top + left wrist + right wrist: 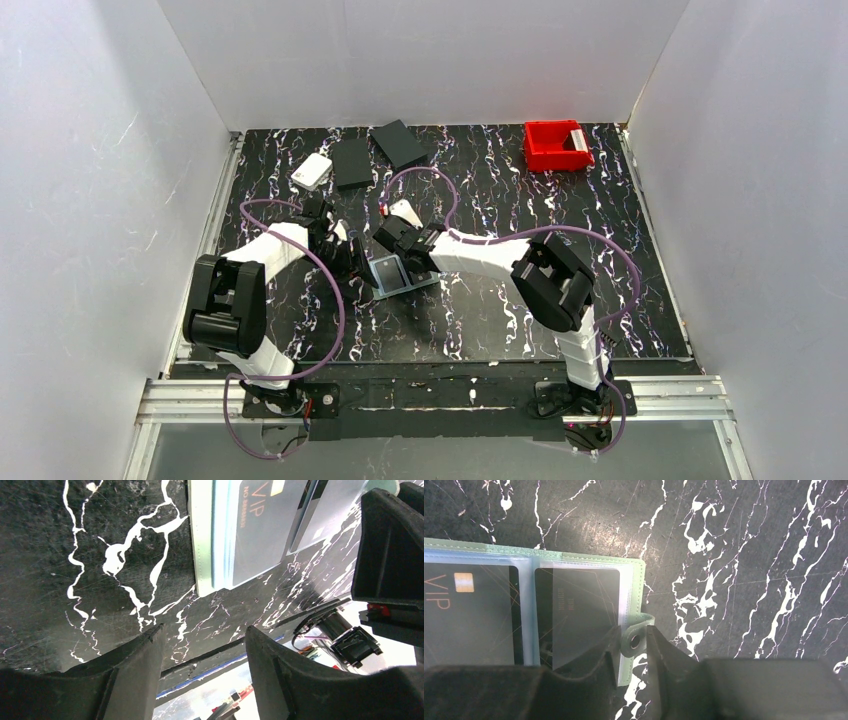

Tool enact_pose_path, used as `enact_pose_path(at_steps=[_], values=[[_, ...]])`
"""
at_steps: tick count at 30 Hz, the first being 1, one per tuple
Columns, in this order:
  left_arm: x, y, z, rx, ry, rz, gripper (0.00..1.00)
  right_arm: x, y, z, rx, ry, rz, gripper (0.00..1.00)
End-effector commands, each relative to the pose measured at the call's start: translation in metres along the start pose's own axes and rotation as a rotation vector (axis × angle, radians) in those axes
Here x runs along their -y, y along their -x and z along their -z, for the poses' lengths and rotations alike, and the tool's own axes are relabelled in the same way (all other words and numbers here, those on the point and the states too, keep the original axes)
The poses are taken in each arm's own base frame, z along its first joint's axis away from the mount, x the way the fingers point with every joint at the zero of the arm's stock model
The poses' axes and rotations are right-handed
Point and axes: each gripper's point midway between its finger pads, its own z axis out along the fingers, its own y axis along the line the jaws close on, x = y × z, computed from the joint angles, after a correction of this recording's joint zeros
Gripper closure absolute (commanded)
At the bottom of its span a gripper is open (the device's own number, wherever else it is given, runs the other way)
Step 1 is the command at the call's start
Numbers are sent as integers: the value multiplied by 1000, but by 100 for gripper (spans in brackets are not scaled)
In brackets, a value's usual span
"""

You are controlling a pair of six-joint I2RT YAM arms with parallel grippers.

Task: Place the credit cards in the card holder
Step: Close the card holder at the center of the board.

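2 cards (471,615) in card holder (638,575) | L tool (202,632) spread, off its edge | R tool (633,630) pinches tab (632,641)

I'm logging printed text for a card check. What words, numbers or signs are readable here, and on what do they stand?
"VIP": orange letters on the dark card with a gold chip, inside a clear pocket of the sage-green folding card holder.
"NO": start of a smaller orange line beneath "VIP", seen in the left wrist view; the rest is too blurred to read.
Small reddish print on the second dark card: too small to read.
Nothing else is legible.

High view from above and behind, 2 close downward wrist views, all sharing the card holder (392,272)
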Motion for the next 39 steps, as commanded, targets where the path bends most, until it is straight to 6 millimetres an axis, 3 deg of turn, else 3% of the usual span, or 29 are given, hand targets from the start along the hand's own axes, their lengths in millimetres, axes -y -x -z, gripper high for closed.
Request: enact_pose_path(at_steps=[1, 4, 11, 15, 22, 27, 32, 39], values=[[12, 0, 2, 9, -73, 8, 43, 5, 14, 3, 56, -19, -10, 75], [15, 2, -3, 26, -99, 23, 41, 7, 20, 5, 84, -24, -12, 98], [8, 12, -21, 107, -129, 137, 28, 4, 26, 21, 154, 95, -67, 99], [1, 17, -29, 155, -132, 152, 22, 3, 13, 9, 103, 172, -120, 99], [11, 34, -43, 190, -217, 137, 19, 0, -5, -10, 42, 361, -291, 99], [34, 48, -38, 199, -311, 73, 19, -6, -13, -17, 7, 486, -364, 99], [67, 56, -13, 271, -404, -37, 20, -23, -16, -15, -17, 590, -382, 99], [121, 51, 6, 285, -502, -132, 20, -39, -18, -13, -36, 697, -485, 99]])
